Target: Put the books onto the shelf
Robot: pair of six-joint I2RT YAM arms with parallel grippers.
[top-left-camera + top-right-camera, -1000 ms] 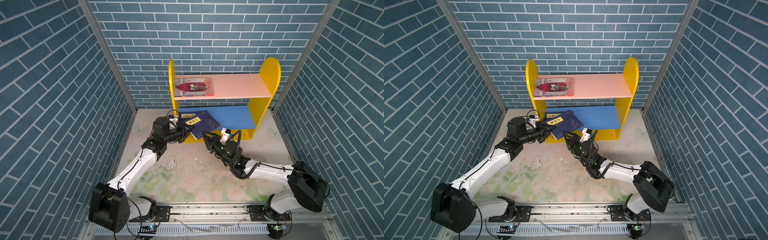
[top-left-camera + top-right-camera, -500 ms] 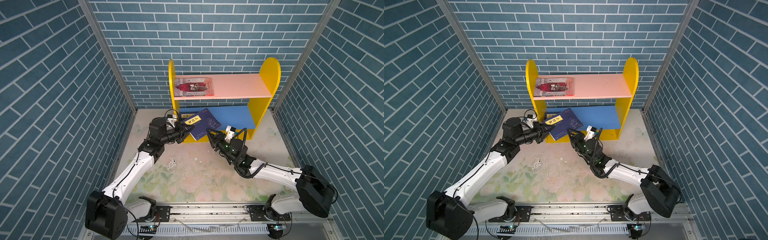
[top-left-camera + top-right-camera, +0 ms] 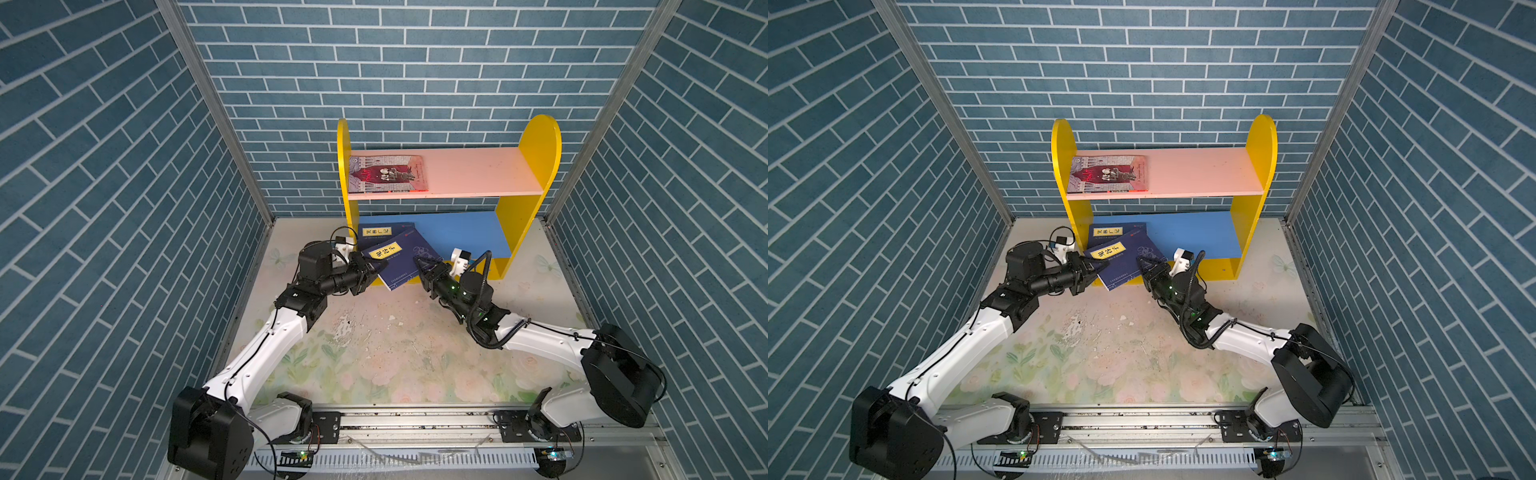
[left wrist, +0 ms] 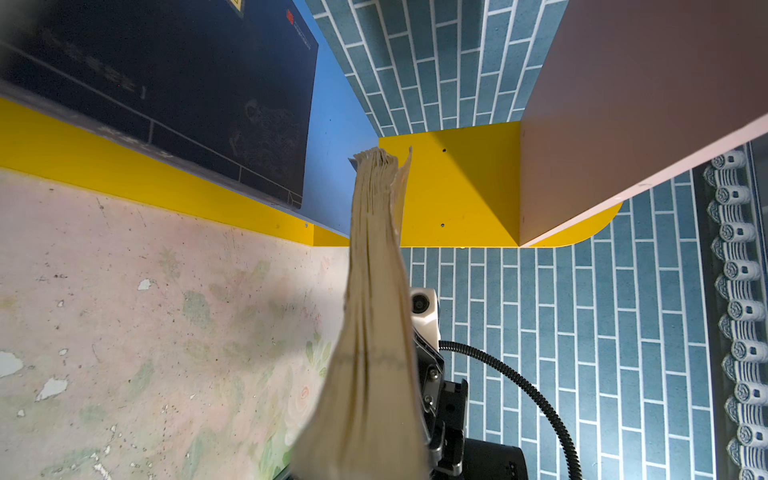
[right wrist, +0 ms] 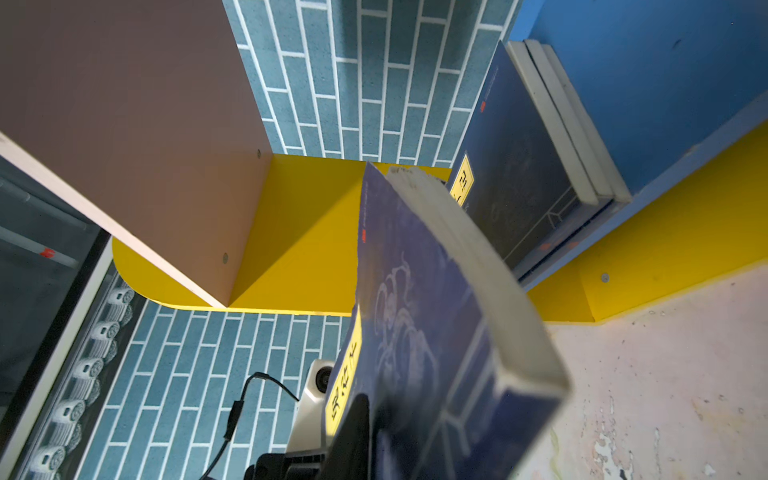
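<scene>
The shelf (image 3: 469, 170) (image 3: 1196, 170) stands against the back wall. A grey-and-red book (image 3: 388, 173) (image 3: 1108, 173) lies flat at the left of its pink upper board. Navy books (image 3: 376, 230) (image 3: 1106, 230) (image 5: 519, 187) are stacked at the left of the blue lower board (image 3: 457, 232). One more navy book (image 3: 401, 259) (image 3: 1125, 259) (image 4: 374, 291) (image 5: 415, 332) hangs tilted over the shelf's front edge. My left gripper (image 3: 374, 266) (image 3: 1100, 266) is shut on its left corner. My right gripper (image 3: 419, 262) (image 3: 1141, 262) is closing on its right edge, one finger (image 5: 353, 436) lying on the cover.
Blue brick-pattern walls close in on the left, back and right. A floral mat (image 3: 395, 353) with worn patches covers the floor before the shelf. The arms' metal rail (image 3: 415, 419) runs along the front. The shelf's yellow side panels (image 3: 536, 158) flank both boards.
My right gripper has come up to the held book's right edge and is closing on it. The left gripper has kept its grip, and the book has shifted slightly forward.
</scene>
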